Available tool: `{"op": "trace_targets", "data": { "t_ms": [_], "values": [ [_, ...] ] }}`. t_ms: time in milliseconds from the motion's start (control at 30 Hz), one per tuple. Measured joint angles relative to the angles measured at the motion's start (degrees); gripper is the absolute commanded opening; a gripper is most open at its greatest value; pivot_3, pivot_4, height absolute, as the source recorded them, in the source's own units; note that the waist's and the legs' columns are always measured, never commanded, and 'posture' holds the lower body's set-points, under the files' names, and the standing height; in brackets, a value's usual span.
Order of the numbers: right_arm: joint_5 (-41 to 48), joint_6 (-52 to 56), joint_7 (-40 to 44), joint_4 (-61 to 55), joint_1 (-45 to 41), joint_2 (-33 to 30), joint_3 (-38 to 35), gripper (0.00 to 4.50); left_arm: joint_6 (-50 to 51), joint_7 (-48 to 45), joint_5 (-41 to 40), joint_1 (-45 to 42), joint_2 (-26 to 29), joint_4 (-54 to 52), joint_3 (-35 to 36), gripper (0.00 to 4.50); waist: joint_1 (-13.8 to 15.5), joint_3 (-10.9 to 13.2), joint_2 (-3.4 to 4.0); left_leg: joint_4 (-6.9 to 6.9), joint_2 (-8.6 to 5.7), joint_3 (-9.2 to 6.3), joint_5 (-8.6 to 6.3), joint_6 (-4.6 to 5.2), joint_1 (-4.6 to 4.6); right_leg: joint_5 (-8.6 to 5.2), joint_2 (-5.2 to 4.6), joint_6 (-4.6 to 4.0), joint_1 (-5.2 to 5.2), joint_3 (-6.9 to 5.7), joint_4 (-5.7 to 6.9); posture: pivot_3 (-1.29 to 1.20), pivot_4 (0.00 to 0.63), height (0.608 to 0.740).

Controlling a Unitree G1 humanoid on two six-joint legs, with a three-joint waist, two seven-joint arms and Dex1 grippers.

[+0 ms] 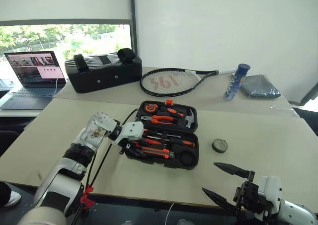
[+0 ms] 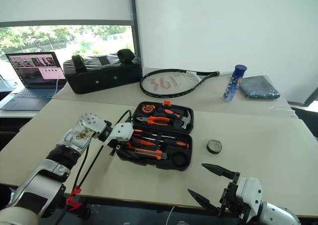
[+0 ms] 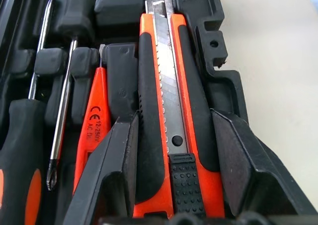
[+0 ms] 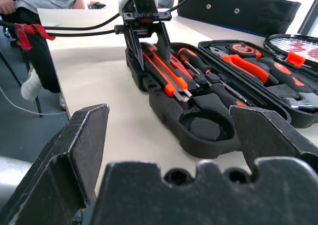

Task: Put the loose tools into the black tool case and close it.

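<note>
Utility knife (image 3: 171, 111) in tool case (image 1: 191, 135), pinched btwn left pincer (image 3: 174, 150), right pincer (image 1: 218, 180) spread.

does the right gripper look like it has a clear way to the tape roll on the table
Probably yes. The right gripper hangs open near the table's front edge, and the tape roll lies alone on bare table beyond it, right of the open tool case, with nothing between them.

Daylight pours through the wide window (image 1: 67, 38) at the left, its bright view nearly washed out, and spreads evenly across the pale beige bench (image 1: 278, 140). Shadows fall soft and faint. Up close, the left arm's black two-fingered end effector (image 4: 171, 135) looms blurred, while the silver utility-knife blade (image 3: 166, 71) stays crisp.
</note>
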Motion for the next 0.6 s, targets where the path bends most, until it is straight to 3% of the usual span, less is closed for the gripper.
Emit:
{"op": "trace_targets", "data": {
  "t_ms": [567,600],
  "values": [
    [-0.6,-0.2,-0.6,0.1,-1.2,0.2,0.0,4.5,1.7,-1.3,1.3,-1.1,-2.0,0.8,-0.3,1.77,0.4,0.0,0.01,0.01,-0.01,-0.01,0.0,0.0,0.0,0.01,-0.01,-0.01,0.02,0.0,-0.02,0.0,0.15,0.74],
    [-0.6,-0.2,-0.6,0.2,-1.2,0.2,0.0,4.5,2.4,-1.3,1.3,-1.1,-2.0,0.8,-0.3,2.26,0.4,0.0,0.01,0.01,-0.01,-0.01,0.0,0.0,0.01,0.01,0.0,-0.01,0.02,0.0,-0.01,0.0,0.15,0.74]
  ]
}}
